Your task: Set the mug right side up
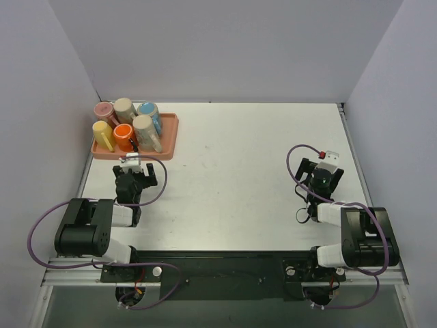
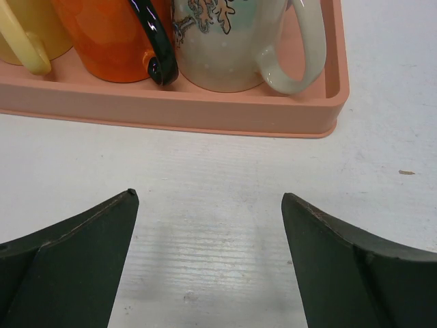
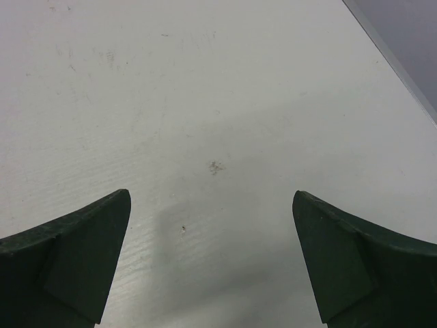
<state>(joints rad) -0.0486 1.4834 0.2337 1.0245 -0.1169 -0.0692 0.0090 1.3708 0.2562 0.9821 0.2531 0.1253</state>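
Finding: the mug to be righted is one of six packed in the peach tray (image 1: 175,137), upper left of the overhead view. Which one is inverted cannot be told from these views.

Left gripper (image 2: 208,198): jaws spread wide, holding nothing. It hangs over bare table (image 1: 239,178) just below the tray's near wall. In the left wrist view, along the top of the frame, are the yellow mug (image 2: 27,27), the orange mug (image 2: 102,41) with its black handle, and the cream mug (image 2: 225,55).

Right gripper (image 3: 212,195): jaws released, empty, at right of the overhead view, well apart from the tray.

Recommendation: confirm the inverted mug first. Approach from above rather than over the near wall. Grip the mug's body, not its handle, since its neighbours touch or nearly touch. Lift clear before rotating.
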